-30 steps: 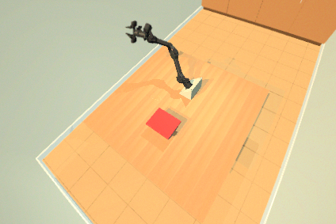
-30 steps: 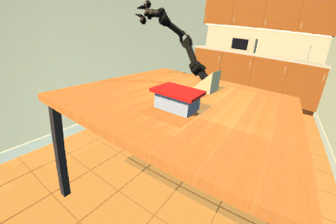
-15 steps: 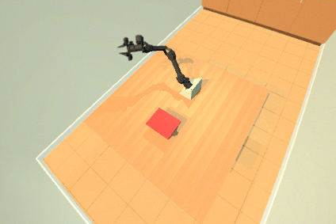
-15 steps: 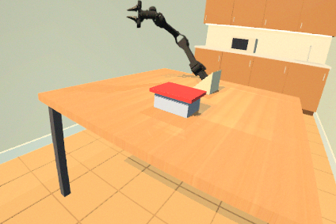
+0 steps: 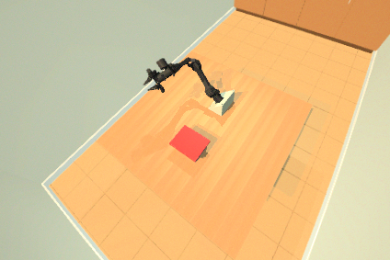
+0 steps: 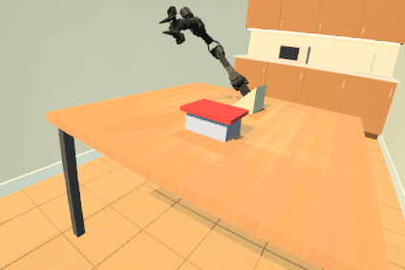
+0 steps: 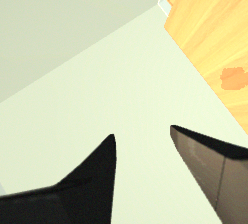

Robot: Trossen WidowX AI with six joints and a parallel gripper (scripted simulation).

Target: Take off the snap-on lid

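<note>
The red lid (image 5: 189,142) (image 6: 214,111) sits on top of the storage box (image 6: 205,127), whose pale grey-white sides show below it in the exterior view. The lid looks level and covers the whole box top; from above the box is mostly hidden. My gripper (image 5: 146,85) (image 6: 161,27) (image 7: 142,134) is open and empty. It hangs in the air high above the table, left of the lid and well away from it. Neither lid nor box shows in the wrist view.
The wooden table (image 5: 258,131) (image 6: 296,184) (image 7: 210,45) bears the box and a pale wedge-shaped block (image 5: 224,104) (image 6: 258,99) at the arm's base, behind the box. The arm (image 5: 202,76) (image 6: 221,56) reaches up and left from there. A wall stands beyond the gripper.
</note>
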